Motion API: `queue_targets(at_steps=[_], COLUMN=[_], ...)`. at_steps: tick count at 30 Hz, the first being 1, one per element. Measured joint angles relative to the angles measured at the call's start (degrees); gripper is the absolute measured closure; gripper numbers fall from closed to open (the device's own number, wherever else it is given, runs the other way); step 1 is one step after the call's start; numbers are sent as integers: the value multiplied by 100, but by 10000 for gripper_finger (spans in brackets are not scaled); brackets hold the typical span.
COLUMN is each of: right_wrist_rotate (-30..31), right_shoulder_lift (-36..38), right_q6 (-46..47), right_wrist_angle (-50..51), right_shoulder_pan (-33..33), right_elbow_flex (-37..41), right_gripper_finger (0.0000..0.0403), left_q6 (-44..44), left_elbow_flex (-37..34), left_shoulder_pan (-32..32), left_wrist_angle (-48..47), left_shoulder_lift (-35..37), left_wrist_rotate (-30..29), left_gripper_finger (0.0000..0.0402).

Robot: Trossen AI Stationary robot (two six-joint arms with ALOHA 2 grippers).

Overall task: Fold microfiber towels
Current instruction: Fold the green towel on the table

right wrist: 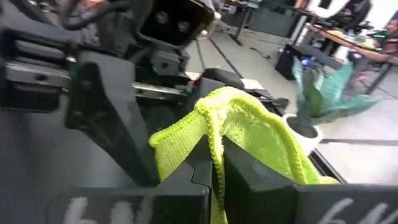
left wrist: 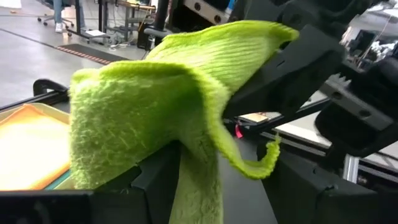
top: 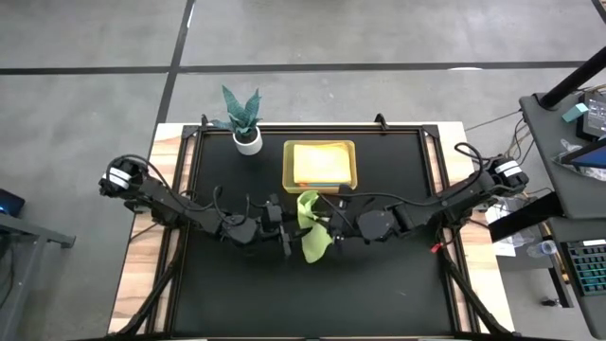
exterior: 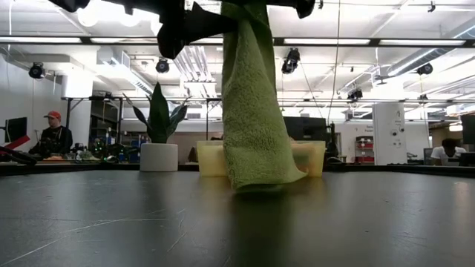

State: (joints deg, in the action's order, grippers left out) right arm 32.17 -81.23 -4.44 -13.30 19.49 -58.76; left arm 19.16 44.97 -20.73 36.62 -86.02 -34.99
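Lime green towel (top: 311, 227) is up in the air mid-table between both arms, hanging in a long drape with its bottom hem just brushing or resting on the black table (top: 379, 294), as the low view shows it. Right gripper (right wrist: 214, 168) has its fingers pressed together on an upper edge of the cloth, terry pinched in the seam between the two pads in its own wrist view, so this arm is carrying the weight and keeping the towel vertical. Left gripper (left wrist: 180, 180) sits right beside it, fingers standing apart with the cloth draped across and down between them; it looks released rather than gripping, probably letting go to re-take another corner or edge for the fold. Holding it high lets the cloth hang out flat before laying down, my guess. Yellow-green bin (top: 320, 164) sits just behind the towel toward the far edge, with orange-yellow cloth (top: 317, 163) visible inside; other towels in there I cannot make out. Potted plant (top: 244, 123) stands to the bin's side, clear of the work. Fold not yet made on this towel.
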Motion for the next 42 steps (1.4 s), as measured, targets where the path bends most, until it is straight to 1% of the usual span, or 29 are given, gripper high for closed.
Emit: queue_targets(at_steps=[4, 6, 8, 10, 14, 18, 20, 24, 31, 35, 38, 39, 42], right_wrist_rotate=[412, 480, 493, 493, 493, 493, 493, 495, 486, 412, 486, 410, -121], right_shoulder_lift=[0, 0, 0, 0, 0, 0, 0, 0, 48, 300, 519, 575, 745], right_q6=[78, 89, 92, 150, 150, 145, 145, 142, 96, 144, 121, 97, 283], right_wrist_angle=[97, 150, 182, 234, 282, 280, 281, 351, 574, 1163, 1817, 2024, 2779], right_shoulder_pan=[0, 0, 0, 0, 2, 2, 2, 2, 17, 108, 190, 197, 201], right_elbow_flex=[0, 2, 2, 2, 2, 2, 2, 2, 2, -146, -317, -400, -665], right_gripper_finger=[394, 394, 394, 394, 394, 394, 394, 394, 394, 394, 394, 394, 394], left_q6=[13, 13, 13, 4, 1, -166, -192, -302, -474, -866, -1201, -1326, -1517], left_elbow_flex=[0, 0, 0, 0, 0, 0, 0, 0, 0, 0, 0, 0, 3], left_shoulder_pan=[-19, -32, -34, -35, -33, -35, -35, -46, -129, -355, -622, -712, -930], left_wrist_angle=[71, 66, 68, 65, 64, 63, 61, 59, 41, -2, 26, -17, -219], left_shoulder_lift=[0, 0, 0, 0, 0, 0, 0, 0, 28, 293, 591, 689, 989], left_wrist_rotate=[-3, -18, -192, -371, -460, -460, -460, -461, -461, -464, -416, -408, -423], left_gripper_finger=[203, 205, 213, 230, 285, 368, 392, 399, 401, 401, 401, 401, 401])
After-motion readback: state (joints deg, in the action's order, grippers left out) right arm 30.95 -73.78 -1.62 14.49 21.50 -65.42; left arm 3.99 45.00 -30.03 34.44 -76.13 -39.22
